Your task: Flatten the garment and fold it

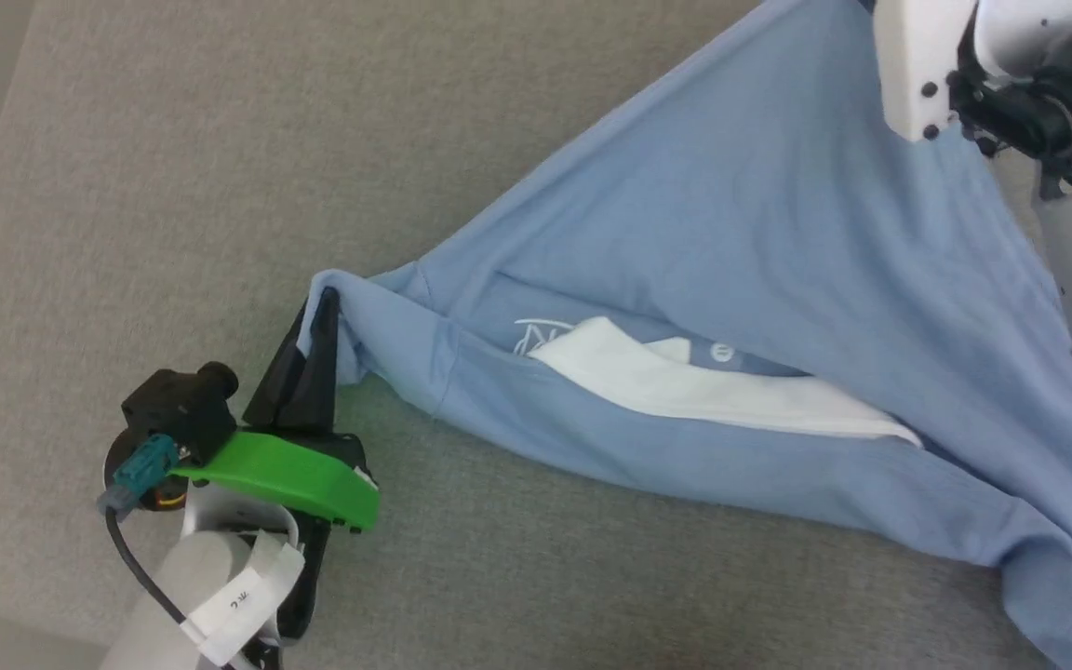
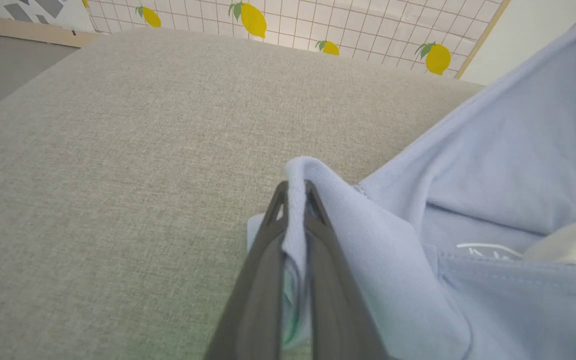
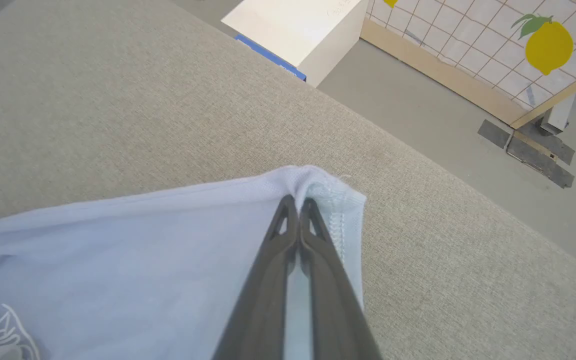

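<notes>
The garment (image 1: 741, 233), a light blue T-shirt with a white inner neck panel (image 1: 713, 386) and a small white script logo (image 1: 541, 333), hangs stretched between my two arms above the grey surface. My left gripper (image 1: 324, 302) is shut on one corner of it at the lower left; the left wrist view shows cloth (image 2: 318, 200) pinched between the dark fingers (image 2: 263, 260). In the right wrist view my right gripper (image 3: 297, 204) is shut on a hemmed corner (image 3: 338, 200). In the head view the right arm's pale forearm (image 1: 917, 65) is at the top right.
A grey fabric-covered table (image 1: 173, 186) lies under the shirt. Its edge (image 3: 418, 145) drops to a grey floor. A white box (image 3: 298, 25) stands beyond that edge, and a lemon-print tiled wall (image 2: 343, 25) closes the back.
</notes>
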Controlling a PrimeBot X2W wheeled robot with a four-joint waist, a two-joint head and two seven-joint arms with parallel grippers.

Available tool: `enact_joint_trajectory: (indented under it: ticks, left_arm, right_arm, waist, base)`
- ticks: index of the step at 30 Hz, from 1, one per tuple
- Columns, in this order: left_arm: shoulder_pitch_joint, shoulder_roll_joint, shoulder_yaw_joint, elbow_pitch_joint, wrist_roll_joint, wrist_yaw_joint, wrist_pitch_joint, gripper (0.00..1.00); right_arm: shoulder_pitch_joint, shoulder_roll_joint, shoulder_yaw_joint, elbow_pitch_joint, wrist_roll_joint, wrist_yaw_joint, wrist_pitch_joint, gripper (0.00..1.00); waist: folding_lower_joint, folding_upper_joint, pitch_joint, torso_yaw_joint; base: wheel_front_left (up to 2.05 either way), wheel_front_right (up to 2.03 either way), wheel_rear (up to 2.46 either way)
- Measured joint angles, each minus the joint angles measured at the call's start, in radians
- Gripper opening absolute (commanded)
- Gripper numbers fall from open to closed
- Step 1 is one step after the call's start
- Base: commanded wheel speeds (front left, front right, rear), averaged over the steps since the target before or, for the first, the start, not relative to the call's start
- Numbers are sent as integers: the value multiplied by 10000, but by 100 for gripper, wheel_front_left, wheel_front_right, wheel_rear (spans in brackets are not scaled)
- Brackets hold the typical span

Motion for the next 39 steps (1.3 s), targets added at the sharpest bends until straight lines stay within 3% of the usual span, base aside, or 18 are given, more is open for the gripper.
enact_joint_trajectory:
  ticks: [5,6,12,19,25,32,39]
  left_arm:
    - [259,199,107,-201,-6,178,167,0]
    - [522,293,232,-349,-38,297,247,0]
    - [956,431,332,-608,-92,539,422,0]
    - [1133,430,293,-690,-180,623,508,0]
    - [1272,341,232,-625,-270,625,495,0]
    - [1227,372,297,-560,-376,568,451,0]
    - [-427,1151,458,-775,-491,-184,957,0]
  right_arm:
    - [1177,-336,-468,-940,612,0,-773,0]
    - [2227,-520,-788,-1684,1039,0,-1197,0]
    - [4985,-591,-1699,-3089,1747,-2,-1810,0]
    - [8011,-44,-2932,-3996,2038,-2,-2040,0]
    - [9722,600,-3490,-4351,2127,-2,-1979,0]
    - [9833,821,-3707,-4821,2205,-2,-2042,0]
    - [7736,-121,-3762,-5193,2458,-2,-1703,0]
  waist:
    - [-2,0,-672,-575]
    - [-2,0,-1047,-977]
    - [-2,0,-1779,-1768]
    - [-2,0,-2457,-2378]
    - [-3,0,-2775,-2590]
    - [-2,0,-2826,-2660]
    - [-2,0,-3082,-2659]
  base:
    - [0,0,0]
    - [0,0,0]
    - [0,0,0]
    - [0,0,0]
    - [0,0,0]
    - [0,0,0]
    - [0,0,0]
